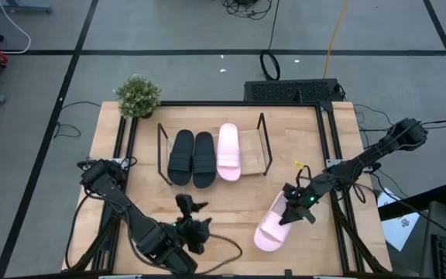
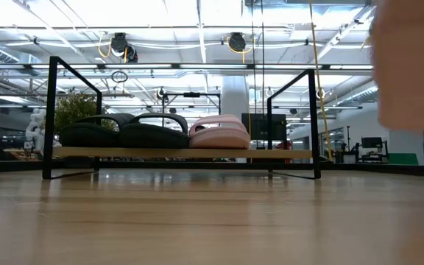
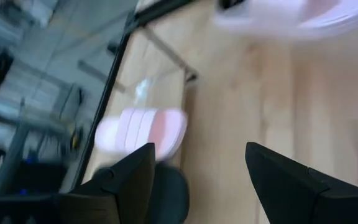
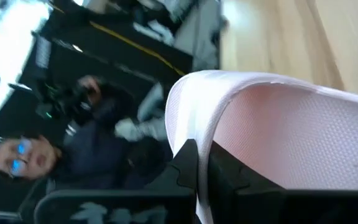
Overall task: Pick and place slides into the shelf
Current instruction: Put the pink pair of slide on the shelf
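The shelf (image 1: 212, 155), black wire on a wooden base, stands at the table's far middle. It holds two black slides (image 1: 193, 157) and one pink slide (image 1: 228, 152), resting on their soles; the low view shows them side by side (image 2: 218, 132). A second pink slide (image 1: 272, 225) is near the table's right near corner, held by my right gripper (image 1: 293, 208). It shows as a pink blur (image 2: 412, 66) in the low view. My left gripper (image 1: 192, 211) is open over the near middle of the table, touching nothing. My right gripper is shut on the pink slide at its far end (image 4: 199, 140). A thin pale edge runs between the two dark fingers (image 4: 225, 171), one on each face. The fingers come slanting down from the table's right side. The slide is lifted clear of the table.
A small potted plant (image 1: 137, 96) stands at the table's far left corner. Bare wood lies between the shelf and the near edge. The shelf has an open place right of its pink slide (image 1: 252, 155). A person (image 4: 73, 143) shows beyond the table in the right wrist view.
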Robot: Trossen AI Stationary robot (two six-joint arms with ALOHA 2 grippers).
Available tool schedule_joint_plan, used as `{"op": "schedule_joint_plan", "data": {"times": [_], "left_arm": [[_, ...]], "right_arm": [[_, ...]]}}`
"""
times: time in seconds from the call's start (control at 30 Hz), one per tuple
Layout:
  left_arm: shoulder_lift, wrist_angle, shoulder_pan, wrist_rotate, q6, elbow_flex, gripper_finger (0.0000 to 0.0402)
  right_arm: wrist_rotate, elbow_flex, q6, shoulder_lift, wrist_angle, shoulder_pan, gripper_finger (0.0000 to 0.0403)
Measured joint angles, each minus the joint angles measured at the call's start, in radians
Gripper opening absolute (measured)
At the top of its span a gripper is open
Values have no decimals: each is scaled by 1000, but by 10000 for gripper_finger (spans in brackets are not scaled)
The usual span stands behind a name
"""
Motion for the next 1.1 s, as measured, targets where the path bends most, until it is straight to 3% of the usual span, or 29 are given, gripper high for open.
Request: {"op": "schedule_joint_plan", "data": {"times": [0.17,0.37,0.8,1.1], "left_arm": [[0,199,-33,-61,241,0,255],[0,404,-41,-90,482,0,255],[48,661,43,-44,912,-27,255],[50,797,52,-24,1077,-27,255]], "right_arm": [[93,0,8,0,133,23,3],[201,0,18,0,169,57,2],[274,61,51,24,200,61,2],[245,188,74,188,72,61,2]]}}
